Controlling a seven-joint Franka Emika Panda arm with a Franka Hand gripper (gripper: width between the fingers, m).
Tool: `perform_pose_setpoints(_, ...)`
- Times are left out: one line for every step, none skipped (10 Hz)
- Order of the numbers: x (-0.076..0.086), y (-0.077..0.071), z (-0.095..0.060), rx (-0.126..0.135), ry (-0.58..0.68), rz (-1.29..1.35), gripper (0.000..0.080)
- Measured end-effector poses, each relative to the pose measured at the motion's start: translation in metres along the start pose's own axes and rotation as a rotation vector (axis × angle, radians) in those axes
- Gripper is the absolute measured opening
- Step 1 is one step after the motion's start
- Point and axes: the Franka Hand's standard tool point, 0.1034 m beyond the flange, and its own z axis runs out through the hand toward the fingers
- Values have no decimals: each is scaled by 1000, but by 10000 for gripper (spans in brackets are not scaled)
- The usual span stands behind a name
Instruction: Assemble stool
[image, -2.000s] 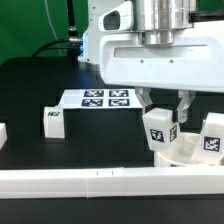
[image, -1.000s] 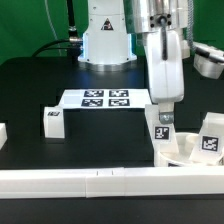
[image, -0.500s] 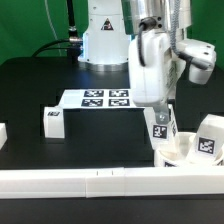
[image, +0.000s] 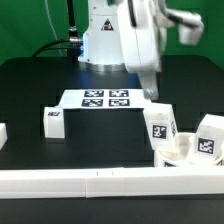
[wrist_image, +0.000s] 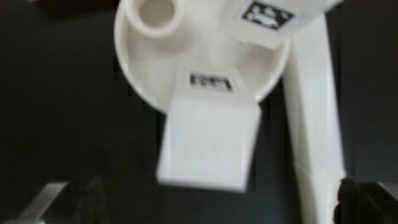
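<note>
legs white, black-white square tags; seat apparently white; table black.

The arm is showing glossy white rounded shells with a dark ring at one joint; the gripper is showing grey fingers.

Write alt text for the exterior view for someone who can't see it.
The gripper hangs empty above the seat disc, which carries two tagged legs. A third leg stands apart toward the exterior view's left, near the marker board.
</note>
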Motion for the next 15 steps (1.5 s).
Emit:
perform_pose_setpoints(1, 2, -3, -15, -6, -1, 649)
perform_pose_setpoints(1, 2, -1, -15, -3, -3, 649)
perform_pose_setpoints(1, 3, 0, -16, -2, -4, 649)
perform_pose_setpoints(1, 3, 0, -17, -2, -5, 649)
perform_pose_setpoints(5, 4, 1, -14, 2, -66, 649)
perform_pose_setpoints(20, 8, 1, -13, 15, -158, 649)
perform_pose_setpoints(40, 11, 1, -13, 31, -259, 649)
perform_pose_setpoints(57, 10, 1, -17, 44, -334, 649)
perform_pose_setpoints(66, 10, 2, -20, 52, -352, 649)
perform_pose_setpoints(65, 9, 1, -17, 52, -354, 649)
perform_pose_setpoints(65, 9, 1, -18, 51, -362, 649)
perform_pose_setpoints(65, 9, 2, -19, 51, -400, 649)
perform_pose_setpoints(66, 10, 4, -32, 64, -531, 649)
perform_pose_setpoints(69, 10, 12, -66, 97, -714, 649)
perform_pose_setpoints(66, 6, 17, -111, 140, -906, 649)
